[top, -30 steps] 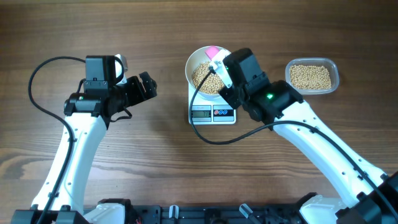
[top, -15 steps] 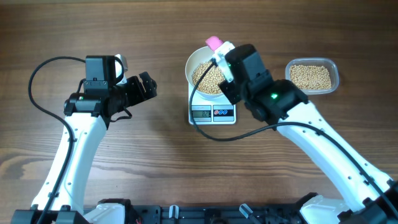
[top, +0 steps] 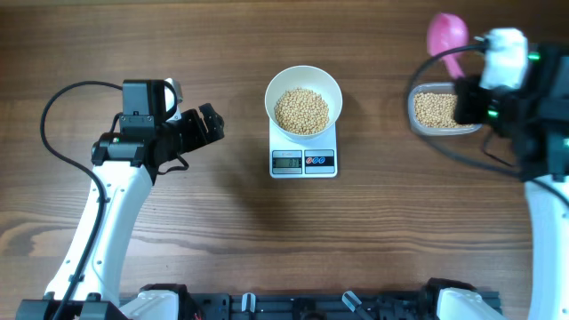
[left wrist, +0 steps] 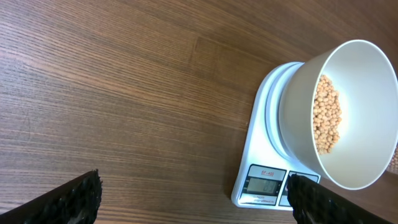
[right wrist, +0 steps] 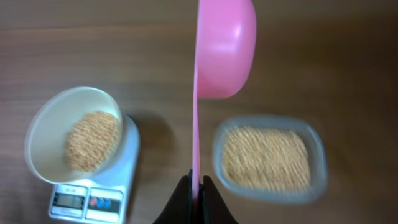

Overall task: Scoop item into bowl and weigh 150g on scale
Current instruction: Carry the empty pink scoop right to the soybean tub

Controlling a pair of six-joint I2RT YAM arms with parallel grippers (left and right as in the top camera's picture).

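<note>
The white bowl (top: 303, 78) stands on the scale (top: 303, 162) at the table's centre, with a heap of tan beans (top: 301, 110) inside. My right gripper (top: 464, 84) is shut on the thin handle of the pink scoop (top: 447, 36), which is held in the air over the far edge of the clear tub (top: 476, 114). In the right wrist view the scoop (right wrist: 225, 46) shows its rounded back above the gripper (right wrist: 196, 183). Its inside is hidden. My left gripper (top: 212, 124) hangs open to the left of the scale with nothing between its fingers.
The clear tub (right wrist: 317, 155) at the right holds a flat layer of beans (right wrist: 266, 158). In the left wrist view the scale's display (left wrist: 264, 185) is lit beside the bowl (left wrist: 367, 93). Bare wooden table lies between my left gripper (left wrist: 193, 199) and the scale.
My right arm has swung from over the bowl out to the right, carrying the pink scoop to above the tub. The left arm has not moved.
</note>
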